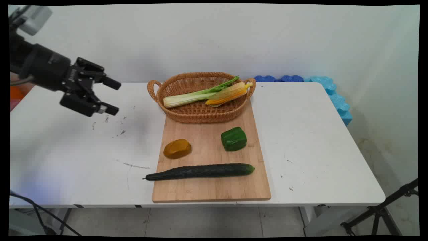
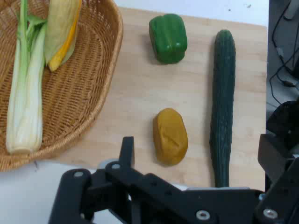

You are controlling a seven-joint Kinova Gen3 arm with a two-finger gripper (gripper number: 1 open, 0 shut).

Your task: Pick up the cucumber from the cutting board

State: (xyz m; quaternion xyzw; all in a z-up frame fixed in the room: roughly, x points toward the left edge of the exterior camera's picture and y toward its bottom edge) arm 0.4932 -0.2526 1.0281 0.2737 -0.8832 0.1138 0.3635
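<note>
A white table [image 1: 317, 140] is seen bearing a wooden cutting board [image 1: 207, 189], over whose near-left edge a cucumber's [image 1: 200, 170] tip is extended.

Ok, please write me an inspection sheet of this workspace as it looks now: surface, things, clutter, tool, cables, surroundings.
Surface: white table with dark scuff marks on its left part; a wooden board lies on it.
Things: basket on the board's far end, holding celery and corn; potato, green pepper and cucumber on the board.
Clutter: nothing seen.
Tool: black tool, open, holding nothing, in the air over the table's left part, apart from all things.
Cables: two black cables at the lower left, below the table edge.
Surroundings: white wall, blue foam pieces behind the table, black tripod at the lower right.
</note>
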